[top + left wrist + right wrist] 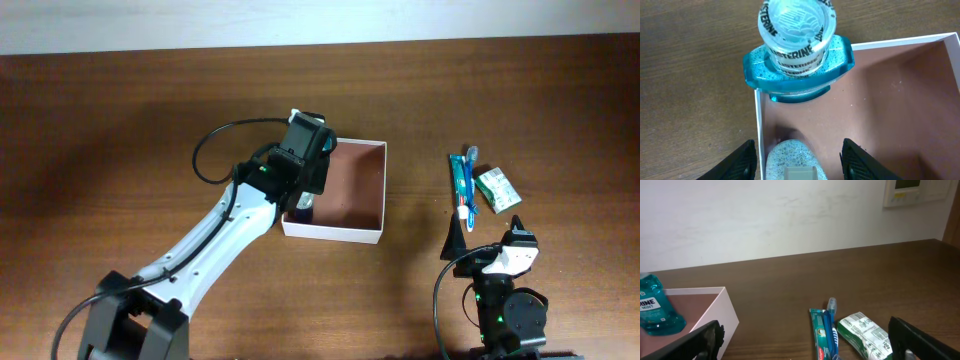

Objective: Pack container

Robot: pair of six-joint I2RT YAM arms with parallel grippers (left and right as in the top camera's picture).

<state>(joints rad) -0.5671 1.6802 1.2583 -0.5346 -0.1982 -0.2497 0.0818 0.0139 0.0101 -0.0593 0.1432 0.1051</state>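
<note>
Left end effector point(798, 151) released over container point(758, 125) with "LISTERINE" mint bottle point(797, 30); right end effector point(802, 339) wide open.

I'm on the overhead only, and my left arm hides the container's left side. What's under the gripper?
Observer: The left wrist view shows a pale-blue bottle inside the container, directly below the left gripper and beside the wall.
Operator: Am I gripping it?
Observer: No. The fingers stand apart on either side, with gaps showing.
Operator: Anything else in there?
Observer: An upright blue mouthwash bottle with a clear cap stands at the container's corner.
</note>
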